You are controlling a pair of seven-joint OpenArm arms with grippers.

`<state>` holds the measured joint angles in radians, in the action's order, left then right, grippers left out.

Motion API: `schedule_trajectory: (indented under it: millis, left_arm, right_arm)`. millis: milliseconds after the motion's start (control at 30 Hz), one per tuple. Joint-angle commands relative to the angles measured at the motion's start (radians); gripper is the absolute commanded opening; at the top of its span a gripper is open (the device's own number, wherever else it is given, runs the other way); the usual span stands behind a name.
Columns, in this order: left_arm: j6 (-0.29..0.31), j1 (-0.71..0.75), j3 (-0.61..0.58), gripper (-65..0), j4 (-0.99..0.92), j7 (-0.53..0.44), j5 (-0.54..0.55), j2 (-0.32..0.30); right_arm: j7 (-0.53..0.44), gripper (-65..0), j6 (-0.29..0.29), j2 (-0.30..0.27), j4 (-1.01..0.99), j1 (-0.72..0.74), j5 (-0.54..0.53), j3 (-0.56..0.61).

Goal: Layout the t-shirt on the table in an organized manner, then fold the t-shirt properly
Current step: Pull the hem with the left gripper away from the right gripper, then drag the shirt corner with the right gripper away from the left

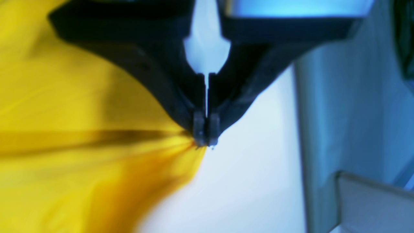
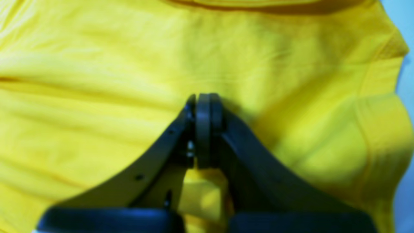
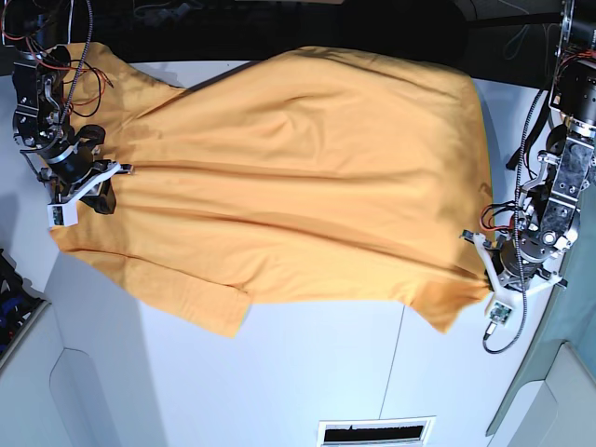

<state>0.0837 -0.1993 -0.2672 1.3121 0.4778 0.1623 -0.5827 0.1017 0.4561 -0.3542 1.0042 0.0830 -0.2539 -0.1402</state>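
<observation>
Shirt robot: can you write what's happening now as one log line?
left fingers: shut on shirt edge | right fingers: shut on shirt | shirt: spread on table

The t-shirt (image 3: 307, 177) under me is plain orange-yellow — brighter, almost lemon, close to my wrists. The table (image 3: 307, 372) is white, crossed by a thin dark seam. My left gripper (image 1: 205, 142) and right gripper (image 2: 203, 103) — both black.

The orange-yellow t-shirt (image 3: 298, 177) lies spread sideways across the white table (image 3: 307, 372), lightly wrinkled, 1 sleeve pointing toward the near edge.
</observation>
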Motion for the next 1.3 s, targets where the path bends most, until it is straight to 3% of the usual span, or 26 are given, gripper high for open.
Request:
schedule_trajectory:
  millis: [0,33,167,233,300,467,667,833,900,1000,1133,1267]
  left_arm:
    - [-0.016,-0.018,0.008,-65.0,0.008,-0.010,-0.010,-0.022]
    - [-0.014,-0.017,0.008,-65.0,0.008,-0.003,-0.010,-0.026]
    - [0.052,-0.011,0.008,-46.0,0.008,0.001,0.004,-0.027]
    - [0.053,-0.011,0.008,-42.4,0.008,0.010,0.021,-0.027]
    - [0.050,-0.011,0.008,-42.4,0.008,0.039,0.021,-0.027]
    - [0.038,-0.011,0.008,-42.4,0.009,0.080,0.036,-0.027]
    - [0.193,0.011,0.008,-42.4,0.017,0.080,0.174,-0.022]
    - [0.220,0.052,0.008,-42.4,0.024,0.080,0.182,0.048]
    - [0.220,0.068,0.008,-42.4,0.024,0.080,0.181,0.085]
    - [0.220,0.093,0.008,-42.4,0.024,0.081,0.177,0.128]
    - [0.220,0.118,0.008,-42.4,0.024,0.081,0.174,0.152]
    - [0.220,0.119,0.008,-42.4,0.024,0.089,0.174,0.153]
  right_arm:
    - [0.000,-65.0,-0.004,-0.014,0.013,0.011,0.003,-0.008]
    - [0.000,-65.0,-0.004,-0.014,0.014,0.011,0.002,-0.008]
    - [0.000,-65.0,-0.003,-0.014,0.013,0.011,-0.001,-0.008]
    - [0.000,-65.0,-0.004,-0.014,0.014,0.011,-0.001,-0.008]
    - [0.000,-65.0,-0.004,-0.014,0.013,0.011,-0.001,-0.008]
    - [-0.001,-48.2,-0.004,-0.014,0.018,0.018,-0.031,-0.008]
    - [-0.001,-47.0,-0.004,-0.009,0.125,0.035,-0.061,-0.008]
    - [0.011,-46.4,-0.005,0.045,0.184,0.121,0.040,0.000]
    - [0.010,-41.3,-0.015,0.072,0.167,0.176,0.093,0.033]
    - [0.010,-34.3,-0.075,0.111,0.130,0.256,0.208,0.140]
    - [-0.004,-34.1,-0.169,0.142,-0.010,0.367,0.349,0.340]
    - [-0.078,-34.1,-0.270,0.170,-0.201,0.460,0.434,0.528]
